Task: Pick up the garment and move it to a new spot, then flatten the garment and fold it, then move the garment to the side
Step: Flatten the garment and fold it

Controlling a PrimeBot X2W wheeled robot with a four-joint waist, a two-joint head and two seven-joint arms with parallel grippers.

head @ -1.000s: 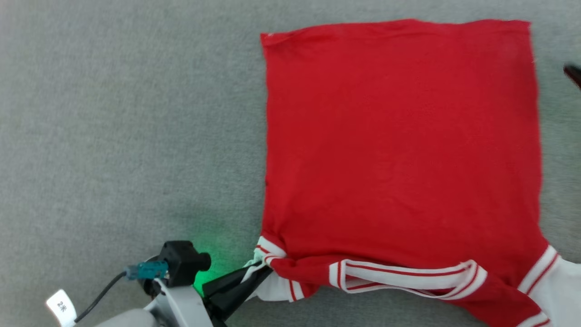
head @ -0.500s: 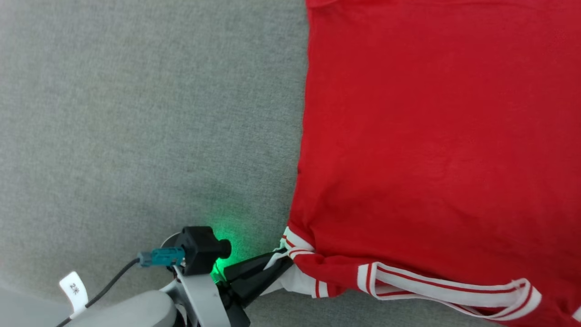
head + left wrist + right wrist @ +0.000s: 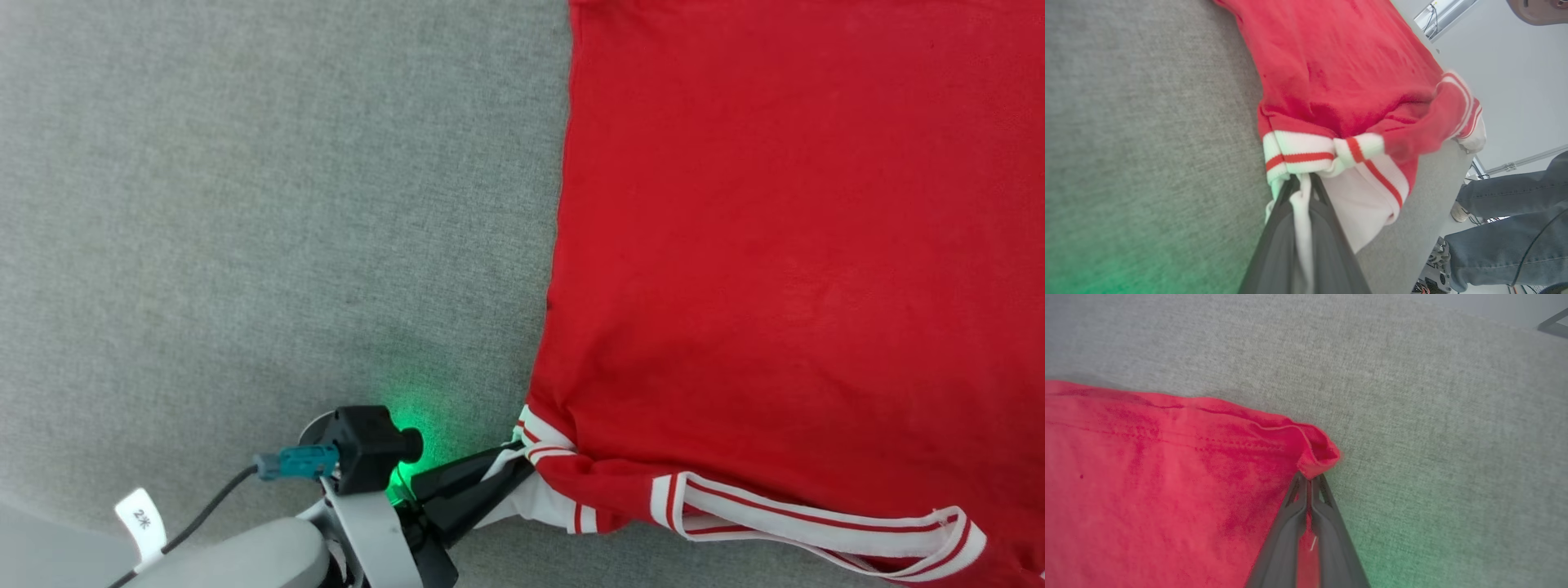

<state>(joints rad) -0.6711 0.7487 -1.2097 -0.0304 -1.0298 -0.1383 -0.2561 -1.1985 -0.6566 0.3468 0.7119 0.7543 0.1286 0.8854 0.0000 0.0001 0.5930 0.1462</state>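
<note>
The garment (image 3: pixel 775 245), a red shirt with white sleeves and red-and-white striped trim, lies spread flat on the grey cloth-covered table. My left gripper (image 3: pixel 510 464) at the lower middle of the head view is shut on the white sleeve beside the striped cuff. In the left wrist view the white fabric runs between my left gripper's (image 3: pixel 1303 183) closed fingers. In the right wrist view my right gripper (image 3: pixel 1309 479) is shut on a red corner of the garment (image 3: pixel 1167 477), which curls up just past the fingertips.
The grey table surface (image 3: pixel 245 204) stretches wide to the left of the garment. The table's edge (image 3: pixel 1453 163) lies close to the near sleeve. A person's legs in blue jeans (image 3: pixel 1511 228) stand beyond that edge.
The head camera has shifted, so the garment sits farther right and higher in the picture. My left gripper keeps its hold on the sleeve.
</note>
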